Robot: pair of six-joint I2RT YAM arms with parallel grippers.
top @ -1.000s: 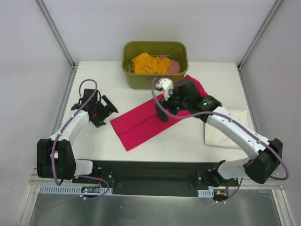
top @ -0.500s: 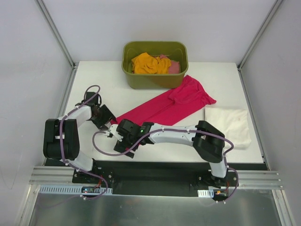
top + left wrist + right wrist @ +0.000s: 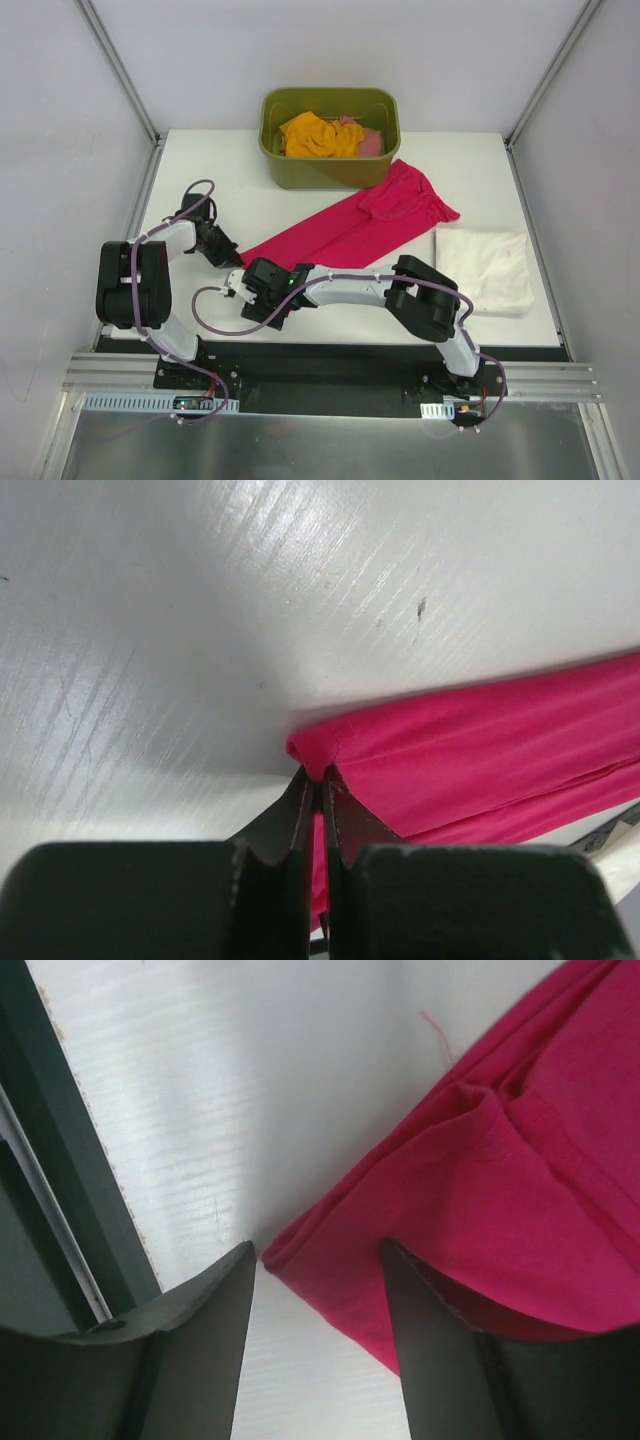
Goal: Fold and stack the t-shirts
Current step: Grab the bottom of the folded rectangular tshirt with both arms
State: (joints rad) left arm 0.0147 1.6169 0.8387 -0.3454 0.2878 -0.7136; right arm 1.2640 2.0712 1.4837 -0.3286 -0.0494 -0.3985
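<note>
A crimson-pink t-shirt (image 3: 360,225) lies stretched diagonally across the table. My left gripper (image 3: 231,258) is at its left corner; in the left wrist view that gripper (image 3: 318,778) is shut on a pinched tip of the crimson cloth (image 3: 480,750). My right gripper (image 3: 258,312) reaches across to the shirt's near-left corner; in the right wrist view its jaws (image 3: 318,1248) stand open, with the folded corner of the crimson shirt (image 3: 500,1160) lying between them. A folded cream-white t-shirt (image 3: 487,265) rests at the right. An orange t-shirt (image 3: 318,135) and a salmon-pink t-shirt (image 3: 371,142) lie bunched in the tub.
The olive-green tub (image 3: 330,170) stands at the back middle, touching the crimson shirt's far end. The right arm stretches low along the table's near side. The black base rail (image 3: 60,1150) runs close beside the right gripper.
The right arm swung from the shirt's middle down to its near-left corner, its jaws narrowing. The left gripper came down on the left corner and shut on it.
</note>
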